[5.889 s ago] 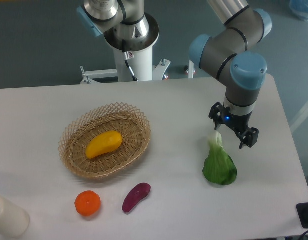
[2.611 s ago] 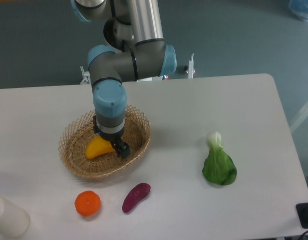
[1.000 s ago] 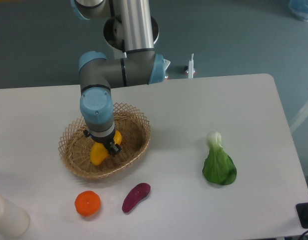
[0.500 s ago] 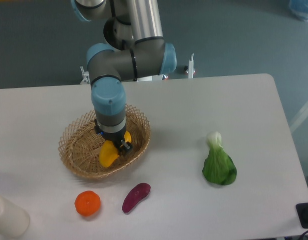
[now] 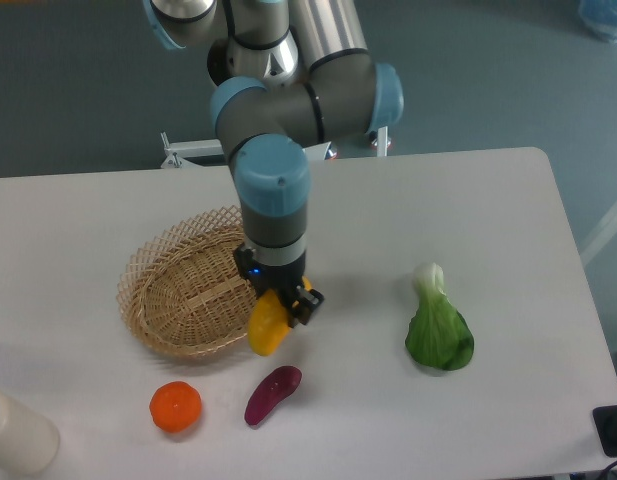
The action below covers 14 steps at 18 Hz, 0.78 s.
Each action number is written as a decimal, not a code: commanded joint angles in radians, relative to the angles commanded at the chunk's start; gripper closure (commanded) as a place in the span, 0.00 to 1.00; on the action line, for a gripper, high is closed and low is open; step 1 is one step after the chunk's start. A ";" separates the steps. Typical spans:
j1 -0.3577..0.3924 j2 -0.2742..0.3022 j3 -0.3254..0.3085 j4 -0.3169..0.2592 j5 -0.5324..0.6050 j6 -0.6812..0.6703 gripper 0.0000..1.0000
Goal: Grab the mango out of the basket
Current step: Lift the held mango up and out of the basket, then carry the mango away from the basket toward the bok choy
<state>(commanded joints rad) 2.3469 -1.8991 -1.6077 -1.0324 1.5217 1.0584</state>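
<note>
White table (image 5: 468, 200) fills most of the view, w/ dark floor behind it. UR5e arm (image 5: 288, 110), silver tube w/ light-blue joint caps, comes down from top centre and bends so its wrist points straight down over the basket's right edge. Basket (image 5: 183, 300), tan oval wicker w/ open lattice rim, sits left of centre on the table; nothing visible inside it, though its right part is hidden behind the wrist. Bok choy (image 5: 438, 325), green leaves w/ white stem end pointing away from the camera, lies on the table well apart to the right. Gripper (image 5: 278, 300) hangs at the bottom of the wrist, black fingers clamped on the middle of the mango (image 5: 267, 326), one finger (image 5: 304, 303) showing on the fruit's right side. Mango is yellow-orange, held roughly level w/ one end pointing toward the camera, at the basket's right rim and overlapping it in view; can't tell whether it's clear of the rim or brushing it. Purple veg (image 5: 272, 394), oblong, lies on the table just below the mango, apart from it. Round orange fruit (image 5: 175, 407) sits left of the purple veg, in front of the basket. Cream-coloured cylinder (image 5: 13, 430) is cut off at the bottom-left corner. Dark object (image 5: 613, 430) at the bottom-right edge, too cropped to ID.
</note>
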 joint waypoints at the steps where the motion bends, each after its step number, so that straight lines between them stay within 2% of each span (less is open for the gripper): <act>1: 0.021 0.002 0.002 0.002 0.000 0.012 0.57; 6: 0.083 -0.002 0.015 0.009 0.000 0.066 0.63; 9: 0.118 -0.034 0.029 0.011 0.008 0.124 0.63; 12: 0.161 -0.041 0.034 0.000 0.051 0.207 0.63; 14: 0.163 -0.044 0.035 0.002 0.054 0.226 0.63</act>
<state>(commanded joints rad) 2.5096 -1.9436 -1.5723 -1.0309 1.5754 1.2839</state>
